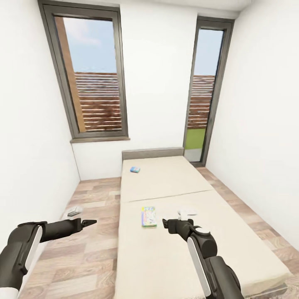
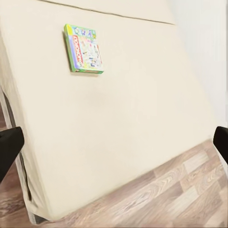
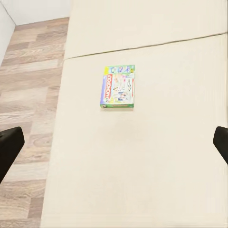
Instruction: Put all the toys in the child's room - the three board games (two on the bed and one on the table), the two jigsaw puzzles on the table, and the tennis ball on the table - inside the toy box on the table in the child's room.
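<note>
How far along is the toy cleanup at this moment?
Early: nothing looks done. Two board games lie flat on the bed: the pastel green-edged box mid-mattress and the small blue box near the headboard. In hand: nothing. The left gripper hangs over the floor and the right gripper hovers beside the pastel box, both open and empty. Both boxes remain to be picked up.
</note>
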Robot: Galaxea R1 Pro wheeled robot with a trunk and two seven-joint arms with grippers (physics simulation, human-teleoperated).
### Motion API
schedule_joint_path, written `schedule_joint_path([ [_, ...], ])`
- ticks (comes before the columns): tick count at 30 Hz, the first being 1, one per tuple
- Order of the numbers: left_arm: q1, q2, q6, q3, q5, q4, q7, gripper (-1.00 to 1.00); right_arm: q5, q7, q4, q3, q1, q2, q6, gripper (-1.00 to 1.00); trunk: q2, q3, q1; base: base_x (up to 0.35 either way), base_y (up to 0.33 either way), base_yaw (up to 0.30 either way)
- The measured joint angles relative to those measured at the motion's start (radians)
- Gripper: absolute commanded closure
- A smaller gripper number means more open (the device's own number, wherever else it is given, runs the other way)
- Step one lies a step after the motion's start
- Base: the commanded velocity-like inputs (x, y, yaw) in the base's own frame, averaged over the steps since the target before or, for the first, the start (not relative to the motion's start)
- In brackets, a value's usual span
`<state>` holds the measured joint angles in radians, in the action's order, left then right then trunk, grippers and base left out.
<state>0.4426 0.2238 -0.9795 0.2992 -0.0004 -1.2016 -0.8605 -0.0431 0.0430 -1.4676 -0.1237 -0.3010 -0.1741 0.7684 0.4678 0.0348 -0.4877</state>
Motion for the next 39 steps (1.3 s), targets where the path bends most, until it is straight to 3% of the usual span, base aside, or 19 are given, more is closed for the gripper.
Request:
schedule_joint_path([
  [39, 0.000, 0.000, 0.005, 0.000, -0.001, 0.000, -0.001, -1.00, 0.000, 0.000, 0.002, -0.001, 0.000, 0.000, -0.003, -1.00, 0.000, 0.000, 0.000, 0.019, 0.118, -0.280],
])
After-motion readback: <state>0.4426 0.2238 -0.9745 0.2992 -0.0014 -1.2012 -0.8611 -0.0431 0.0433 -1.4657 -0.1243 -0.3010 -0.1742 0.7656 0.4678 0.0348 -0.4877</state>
